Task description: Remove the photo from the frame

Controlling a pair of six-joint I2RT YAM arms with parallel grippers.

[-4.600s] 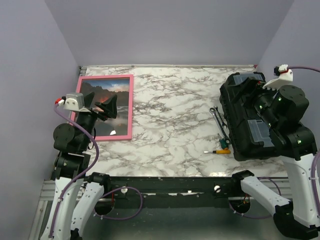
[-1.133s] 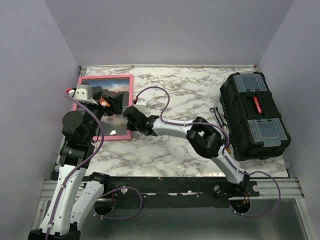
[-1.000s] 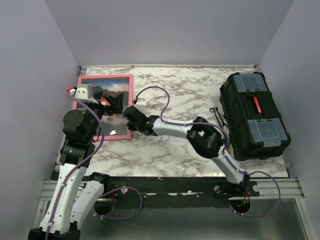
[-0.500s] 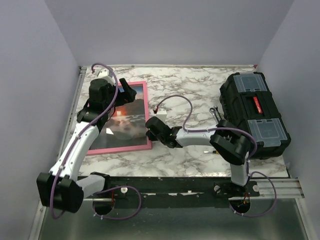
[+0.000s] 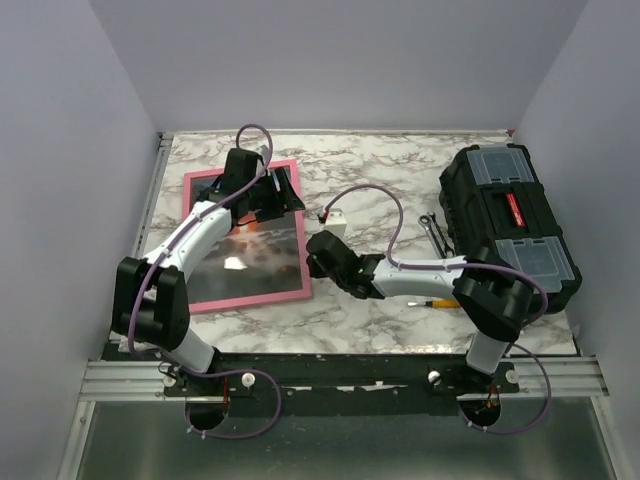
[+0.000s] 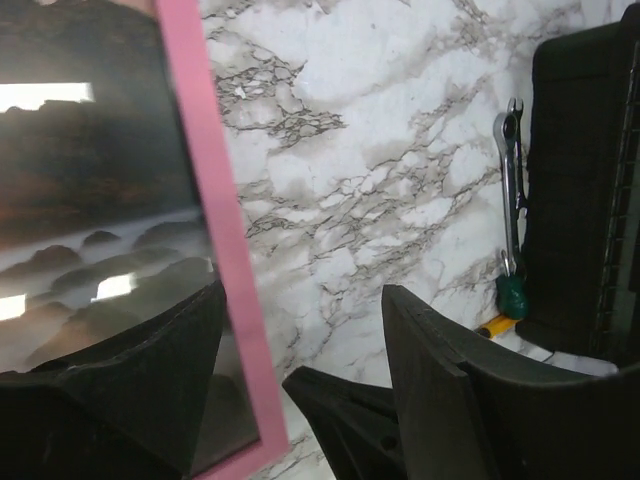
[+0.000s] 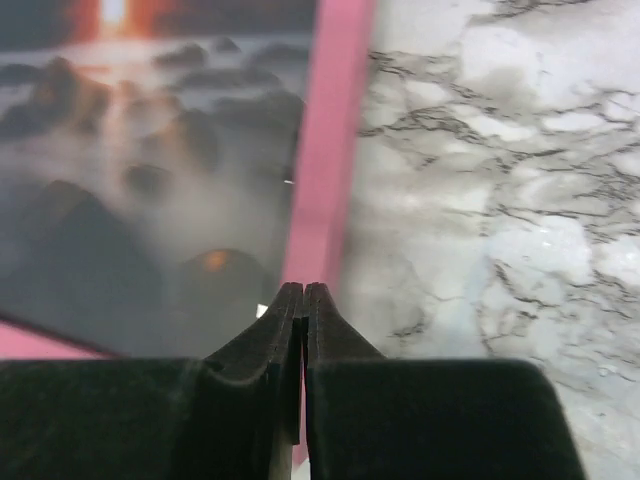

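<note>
The pink frame lies flat at the table's left with the photo in it, face up. My left gripper reaches over the frame's far right corner. In the left wrist view its fingers stand open astride the pink right rail, one over the photo and one over marble. My right gripper is stretched across to the frame's right edge. In the right wrist view it is shut, tips over the pink rail, the photo to its left.
A black toolbox stands at the right. A wrench and a screwdriver lie beside it, the wrench also showing in the left wrist view. Purple walls close the table's left, back and right.
The left arm has swung from the frame's left side over to its far right corner. The frame has shifted to the right and turned a little. The right gripper has come from the toolbox to the frame's right edge.
</note>
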